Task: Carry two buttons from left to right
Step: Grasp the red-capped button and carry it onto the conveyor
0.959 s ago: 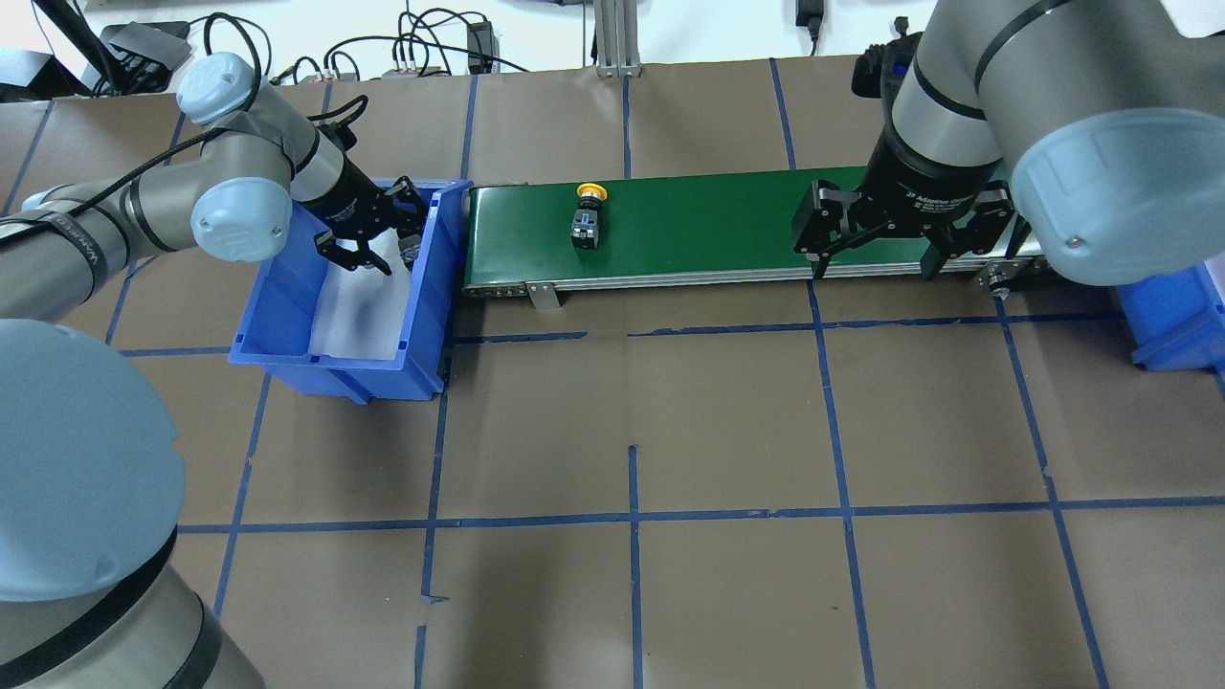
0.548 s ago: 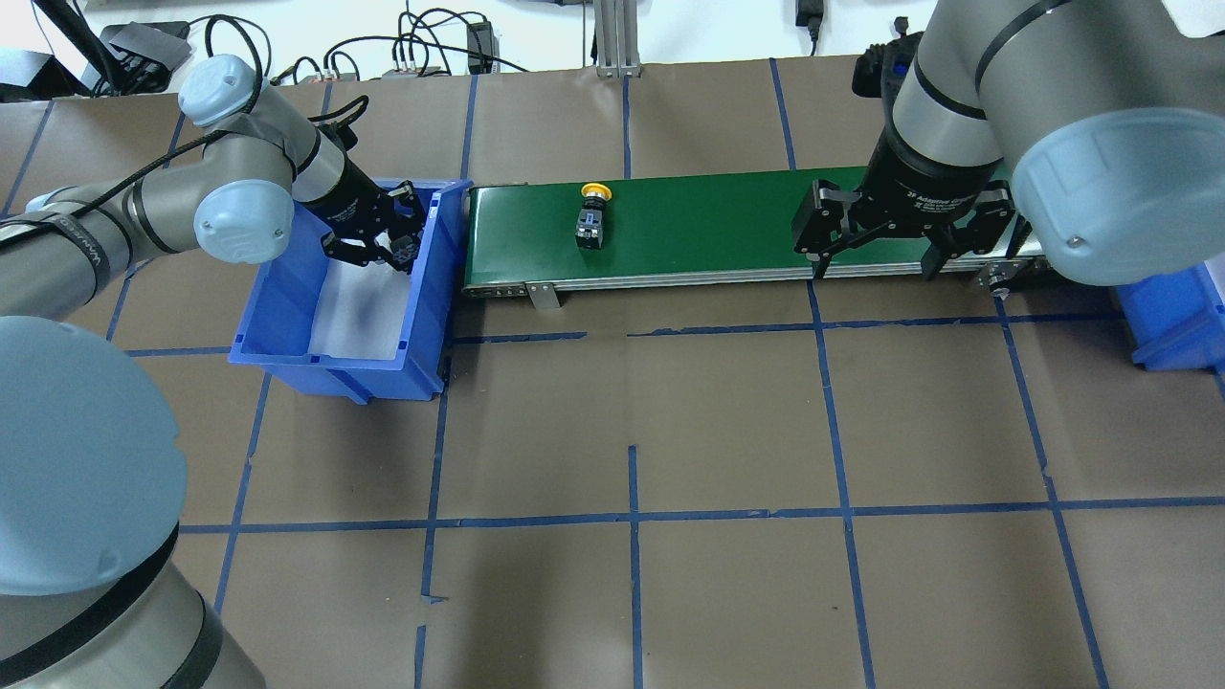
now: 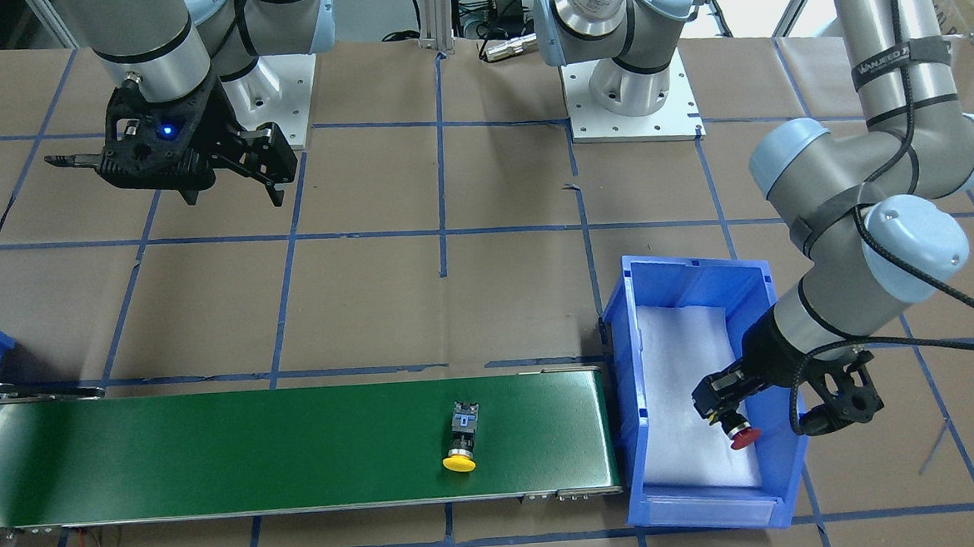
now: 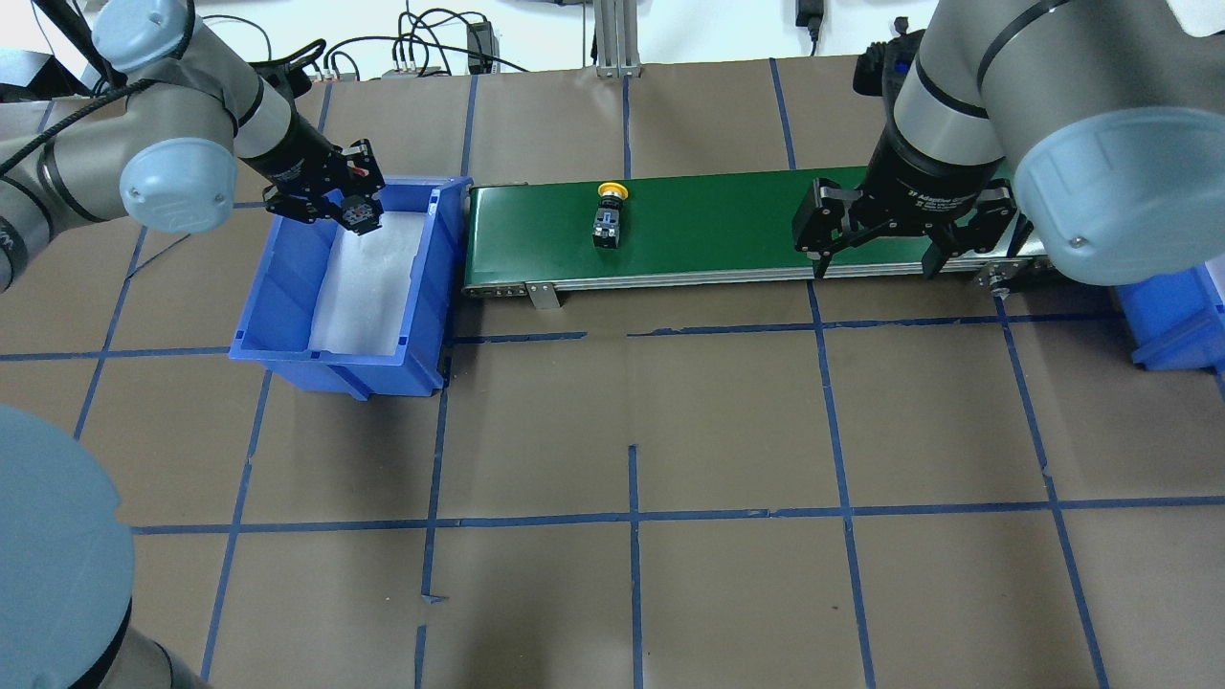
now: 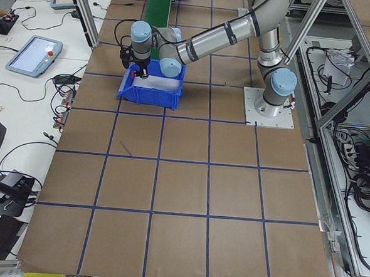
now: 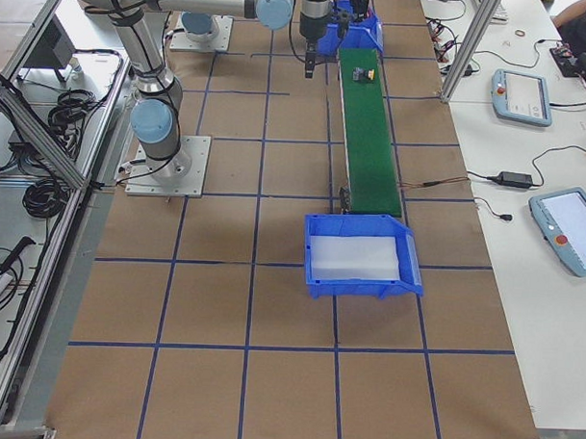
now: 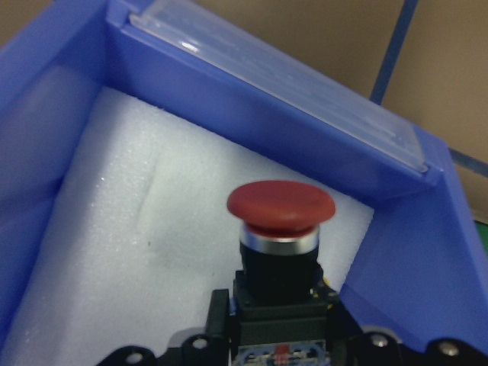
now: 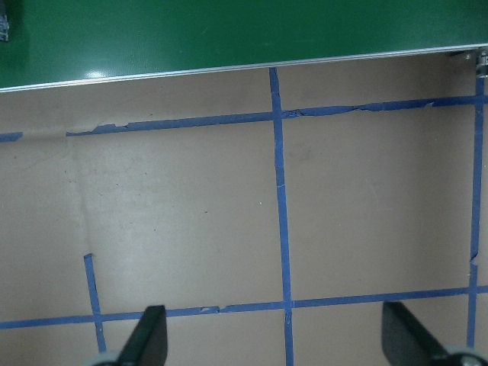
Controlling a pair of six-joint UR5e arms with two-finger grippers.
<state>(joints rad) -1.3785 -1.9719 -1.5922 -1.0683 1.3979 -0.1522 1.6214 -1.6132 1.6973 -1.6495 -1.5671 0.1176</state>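
Over the far end of the left blue bin, you have the red button pinched in the left gripper, arm elbowed low. Yellow button lies on the green belt, left of middle. Right gripper hangs spread at the belt's right near edge. Buttons: two. Bins: two.

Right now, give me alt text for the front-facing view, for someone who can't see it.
The left pincer grips a red button over the white-padded blue bin at the view's right. A yellow button lies on the green conveyor belt. The right pincer hangs open above the table, upper left.
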